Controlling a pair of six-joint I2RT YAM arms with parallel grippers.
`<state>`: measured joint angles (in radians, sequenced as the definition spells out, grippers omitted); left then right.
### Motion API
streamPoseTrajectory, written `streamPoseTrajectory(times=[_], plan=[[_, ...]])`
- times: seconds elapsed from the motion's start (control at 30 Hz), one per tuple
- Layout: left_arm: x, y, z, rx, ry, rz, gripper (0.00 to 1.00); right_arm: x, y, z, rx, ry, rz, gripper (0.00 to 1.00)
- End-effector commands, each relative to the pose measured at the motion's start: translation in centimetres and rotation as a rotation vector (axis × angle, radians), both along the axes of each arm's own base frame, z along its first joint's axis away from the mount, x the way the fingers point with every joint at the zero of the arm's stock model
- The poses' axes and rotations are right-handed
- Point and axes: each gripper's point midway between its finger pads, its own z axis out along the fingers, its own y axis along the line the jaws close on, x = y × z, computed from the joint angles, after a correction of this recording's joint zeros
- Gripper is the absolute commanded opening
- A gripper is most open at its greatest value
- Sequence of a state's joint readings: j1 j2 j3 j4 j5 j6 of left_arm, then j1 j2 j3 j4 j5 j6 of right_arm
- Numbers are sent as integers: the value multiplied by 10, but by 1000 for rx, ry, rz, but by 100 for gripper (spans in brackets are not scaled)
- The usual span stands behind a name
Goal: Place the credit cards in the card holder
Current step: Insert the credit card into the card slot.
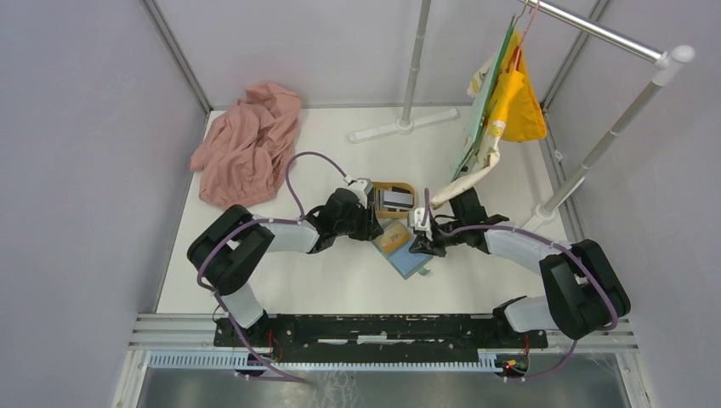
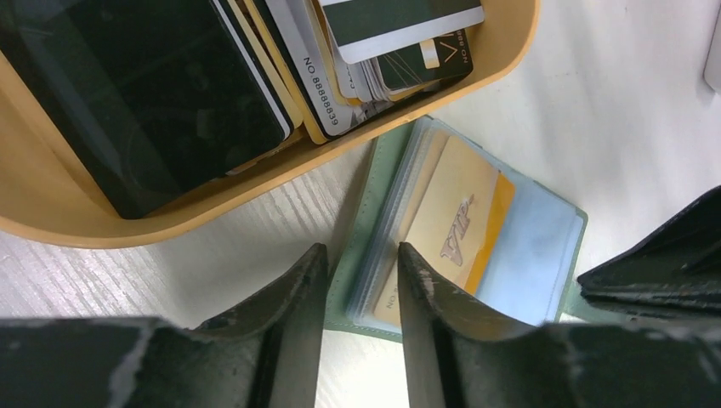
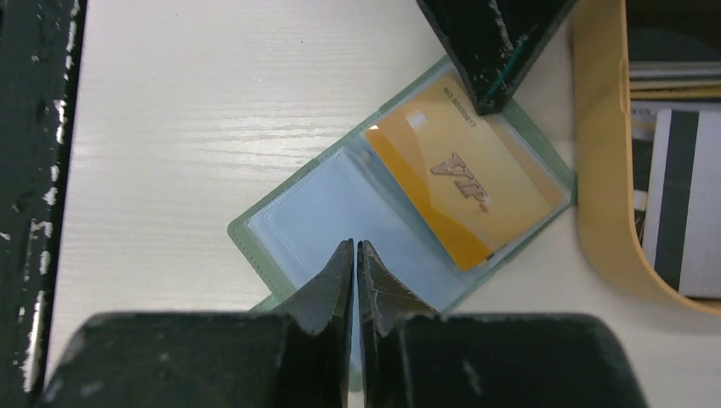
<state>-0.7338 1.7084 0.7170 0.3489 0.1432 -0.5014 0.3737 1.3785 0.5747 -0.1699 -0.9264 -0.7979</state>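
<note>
The card holder (image 1: 401, 248) lies open on the table, grey-green edge, pale blue pockets. A gold VIP card (image 3: 463, 191) sits in its pocket nearest the tray, also seen in the left wrist view (image 2: 451, 229). Several credit cards (image 2: 340, 68), black and grey-white, lie in the oval wooden tray (image 1: 395, 185). My left gripper (image 2: 361, 255) is open by a narrow gap and empty, over the holder's (image 2: 531, 255) tray-side edge. My right gripper (image 3: 354, 248) is shut and empty, its tips on the holder's pale blue page (image 3: 332, 212).
A flat black slab (image 2: 144, 93) fills the tray's (image 2: 51, 212) left part. A pink cloth (image 1: 246, 153) lies at the back left. A clothes rack with hanging yellow and white fabric (image 1: 502, 102) stands at the back right, its pole foot (image 1: 404, 126) on the table.
</note>
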Motion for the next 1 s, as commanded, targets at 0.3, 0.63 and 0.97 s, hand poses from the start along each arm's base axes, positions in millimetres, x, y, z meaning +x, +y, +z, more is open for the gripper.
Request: streamPoseTrajectory(times=[0.3,0.63,0.97], plan=[[-26,-4,-2,-124,54,-41,37,40,14,-15,-234,-287,-29,6],[-40,-12,5,-159,65,-65,38,46,11,-20,-291,-333,-60,6],[-57,-20,5,-189,87,-75,44,51,29,-6,-209,-335,-123,6]])
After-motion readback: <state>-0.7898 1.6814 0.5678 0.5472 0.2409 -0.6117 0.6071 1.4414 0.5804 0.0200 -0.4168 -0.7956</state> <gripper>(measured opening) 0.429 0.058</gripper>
